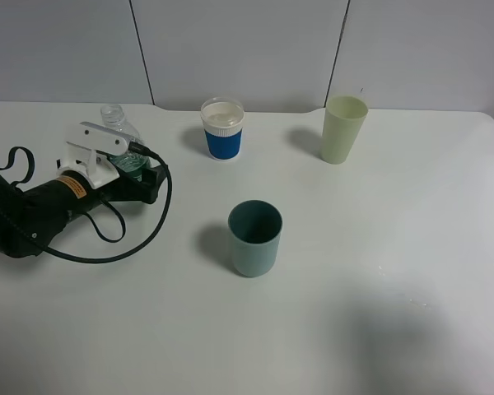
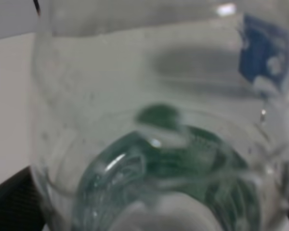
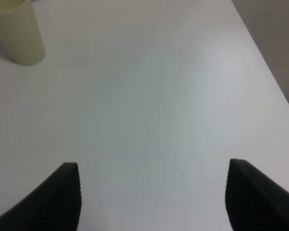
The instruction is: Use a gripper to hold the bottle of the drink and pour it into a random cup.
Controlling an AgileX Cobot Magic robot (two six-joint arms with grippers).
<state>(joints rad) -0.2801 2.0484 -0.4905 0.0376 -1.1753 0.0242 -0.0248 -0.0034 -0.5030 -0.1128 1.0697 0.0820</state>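
Because the bottle (image 1: 122, 132) stands upright near the far left of the tabletop (image 1: 379, 313), the left pincer (image 1: 140, 169) lies low and reaches in sideways, so its jaws sit on either side of the green-labelled body. From where I stand, I cannot tell how wide those jaws are or whether they press on the plastic; its wrist camera is filled by the blurred clear bottle. The blue-banded cup (image 1: 222, 129) waits just beyond, a short way to the right, a handy place to pour. A dark teal cup (image 1: 254, 238) and a pale green cup (image 1: 343, 129) stand farther off. The right pincer (image 3: 151, 199) hangs wide open over bare tabletop, holding nothing.
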